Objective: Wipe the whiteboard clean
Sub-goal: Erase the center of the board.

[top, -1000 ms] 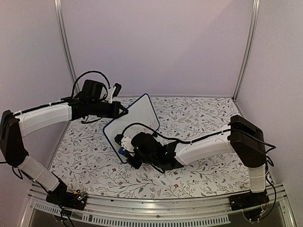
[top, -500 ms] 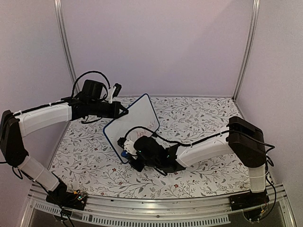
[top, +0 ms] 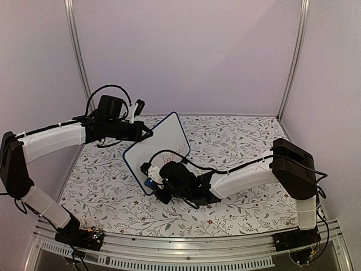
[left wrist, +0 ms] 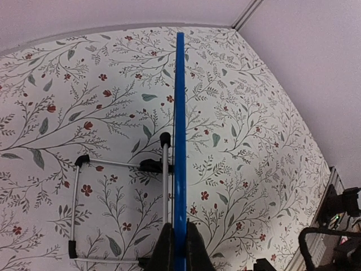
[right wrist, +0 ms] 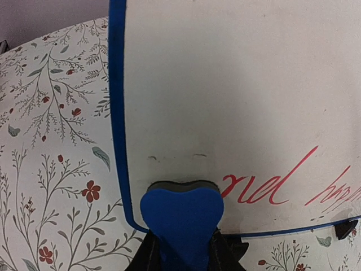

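Right gripper (right wrist: 181, 251) is clenching a blue eraser (right wrist: 181, 217), pressing it against the whiteboard (right wrist: 225, 84) at its near end, just beside red writing (right wrist: 265, 186). Left gripper (left wrist: 176, 251) is pinching the board's blue edge, holding it tilted upright over the table (top: 242, 135), left of centre.

A bench (top: 242, 141) fills the floor of a booth with plain pale walls. Its top is covered by a white cloth (left wrist: 45, 113) printed with grey-green leafy sprigs and small red flowers. A metal rail (top: 186, 249) runs along the near edge. Left of centre, a whiteboard (top: 163, 135) with a thin blue rim stands tilted on the bench, with red handwriting (right wrist: 259, 189) near its lower edge. Behind it, a wire stand (left wrist: 75, 203) with black tips sits on the cloth. A small black foot (right wrist: 345, 228) shows under the board's bottom edge.
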Controlling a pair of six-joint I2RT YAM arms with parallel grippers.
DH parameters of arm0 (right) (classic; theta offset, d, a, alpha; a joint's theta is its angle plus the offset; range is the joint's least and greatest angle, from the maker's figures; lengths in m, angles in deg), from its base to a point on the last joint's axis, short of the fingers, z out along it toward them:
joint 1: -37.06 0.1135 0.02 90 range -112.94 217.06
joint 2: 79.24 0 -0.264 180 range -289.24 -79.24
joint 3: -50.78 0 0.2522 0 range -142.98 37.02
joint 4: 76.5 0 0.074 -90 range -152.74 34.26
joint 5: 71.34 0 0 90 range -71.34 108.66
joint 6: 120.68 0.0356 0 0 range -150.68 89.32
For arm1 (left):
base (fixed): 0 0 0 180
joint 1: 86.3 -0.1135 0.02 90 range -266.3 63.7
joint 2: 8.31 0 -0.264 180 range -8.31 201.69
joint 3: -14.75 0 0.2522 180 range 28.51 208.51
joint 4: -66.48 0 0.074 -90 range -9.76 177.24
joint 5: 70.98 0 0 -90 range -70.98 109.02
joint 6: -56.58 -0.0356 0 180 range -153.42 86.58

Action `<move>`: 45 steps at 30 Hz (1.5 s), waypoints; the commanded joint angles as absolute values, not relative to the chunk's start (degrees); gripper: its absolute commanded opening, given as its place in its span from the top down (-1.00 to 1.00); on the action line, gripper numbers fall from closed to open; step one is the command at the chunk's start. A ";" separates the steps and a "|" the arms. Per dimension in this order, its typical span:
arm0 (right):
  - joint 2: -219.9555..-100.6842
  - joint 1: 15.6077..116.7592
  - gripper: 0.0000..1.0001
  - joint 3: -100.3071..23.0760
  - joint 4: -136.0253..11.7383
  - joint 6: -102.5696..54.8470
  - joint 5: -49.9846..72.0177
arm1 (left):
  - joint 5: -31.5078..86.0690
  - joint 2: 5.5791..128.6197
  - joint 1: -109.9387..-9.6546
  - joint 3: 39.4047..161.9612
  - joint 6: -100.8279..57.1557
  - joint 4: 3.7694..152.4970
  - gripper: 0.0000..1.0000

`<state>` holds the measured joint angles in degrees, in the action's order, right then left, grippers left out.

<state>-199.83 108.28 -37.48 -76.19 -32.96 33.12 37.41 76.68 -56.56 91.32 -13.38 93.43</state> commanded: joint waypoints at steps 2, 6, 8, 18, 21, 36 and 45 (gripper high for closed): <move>-199.04 107.72 0.67 -43.20 -78.03 -35.05 32.83 | 39.17 76.86 -55.35 89.85 -13.28 96.19 1.00; -199.29 107.65 0.67 -45.47 -78.03 -36.44 33.04 | 39.18 76.78 -55.36 89.78 -13.28 96.16 1.00; -199.25 107.51 0.67 -45.93 -78.03 -36.56 32.96 | 39.15 76.77 -55.34 89.82 -13.33 96.15 1.00; -198.92 106.58 0.67 -41.53 -78.66 -34.02 30.79 | 39.26 76.60 -55.29 89.78 -13.31 96.15 1.00; -198.62 106.57 0.67 -38.16 -79.39 -32.98 30.41 | 39.18 76.60 -55.34 89.77 -13.33 96.21 1.00; -197.71 106.58 0.67 -38.90 -80.80 -32.55 30.68 | 39.22 76.93 -55.31 89.77 -13.23 96.15 1.00; -198.87 106.15 0.66 -48.82 -80.06 -38.33 31.19 | 39.10 76.86 -55.29 89.77 -13.31 96.19 1.00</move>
